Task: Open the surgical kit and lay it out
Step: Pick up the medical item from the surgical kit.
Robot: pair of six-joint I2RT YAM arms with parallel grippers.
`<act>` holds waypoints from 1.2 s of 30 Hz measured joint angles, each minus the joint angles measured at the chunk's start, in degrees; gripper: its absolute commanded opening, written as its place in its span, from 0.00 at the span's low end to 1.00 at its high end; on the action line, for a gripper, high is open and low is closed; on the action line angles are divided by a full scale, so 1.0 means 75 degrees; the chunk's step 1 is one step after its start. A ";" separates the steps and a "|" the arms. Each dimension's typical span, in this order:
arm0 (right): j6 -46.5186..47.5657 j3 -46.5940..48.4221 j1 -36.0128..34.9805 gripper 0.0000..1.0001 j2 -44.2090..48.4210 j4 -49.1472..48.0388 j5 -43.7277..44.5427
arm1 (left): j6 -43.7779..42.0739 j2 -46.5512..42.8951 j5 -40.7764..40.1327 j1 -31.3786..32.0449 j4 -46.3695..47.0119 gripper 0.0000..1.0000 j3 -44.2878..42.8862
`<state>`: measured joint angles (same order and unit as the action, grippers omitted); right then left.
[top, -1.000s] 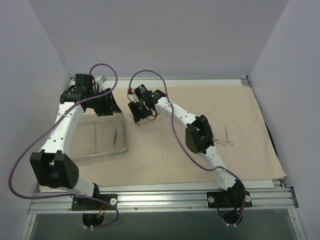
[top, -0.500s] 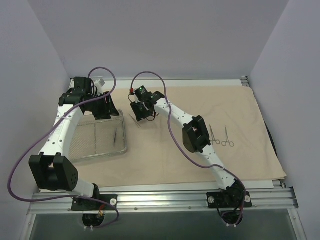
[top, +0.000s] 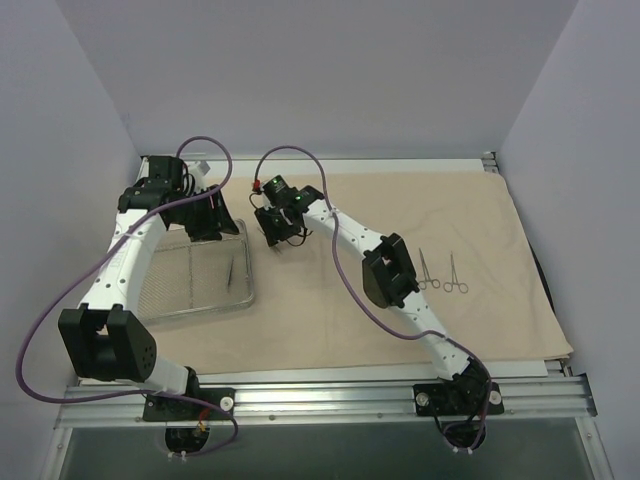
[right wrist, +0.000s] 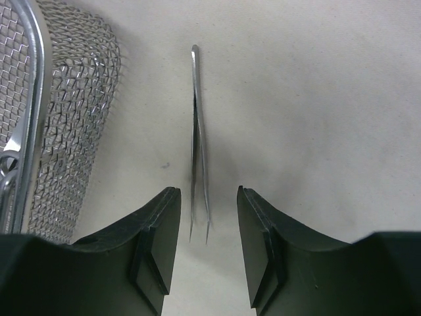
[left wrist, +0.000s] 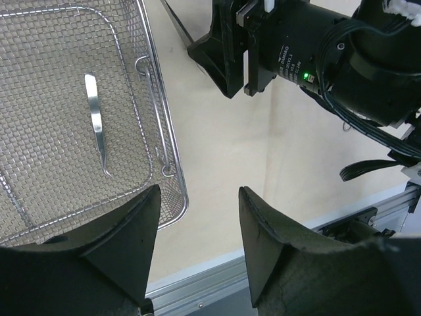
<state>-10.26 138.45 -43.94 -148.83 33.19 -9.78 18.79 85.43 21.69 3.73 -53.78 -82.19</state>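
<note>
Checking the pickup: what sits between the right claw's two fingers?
A pair of tweezers, seemingly lying on the beige cloth, runs lengthwise through the gap of the right claw and touches neither finger. The right wrist view shows it.

- Top pic: the left gripper (top: 208, 220) covers the far edge of the wire tray (top: 170, 295).
- Top pic: the tweezers in the tray (top: 229, 270) are just a thin dark line (too tiny to see more).
- Top pic: the right gripper (top: 273, 237) hides most of the tweezers beside the tray (right wrist: 197, 131).
- Top pic: the ring-handle tools (top: 428, 273) are v. small. Scissors or clamps, can't tell.
- Left wrist pic: the tray runs off the top & left edges.
- Right wrist pic: only a tray corner shows, its rim blurry. Both fingers (right wrist: 158, 250) are cut off at the bottom.
</note>
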 measured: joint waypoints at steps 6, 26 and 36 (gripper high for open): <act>-0.0020 0.0000 -0.0096 0.40 -0.0012 0.0000 0.0000 | -0.0041 0.0000 0.0029 -0.0102 -0.0006 0.60 0.0017; 0.0015 0.0102 -0.0154 0.22 -0.0262 -0.0058 0.0271 | -0.0198 -0.0003 0.0230 -0.0408 -0.0009 0.61 0.0157; 0.0035 0.0108 -0.0160 0.06 -0.0271 -0.0055 0.0367 | -0.0198 -0.0003 0.0303 -0.0411 -0.0012 0.63 0.0187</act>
<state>-10.00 139.26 -45.15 -150.87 32.77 -7.03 17.30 85.41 23.97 0.64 -53.87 -80.79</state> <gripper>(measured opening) 0.097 0.611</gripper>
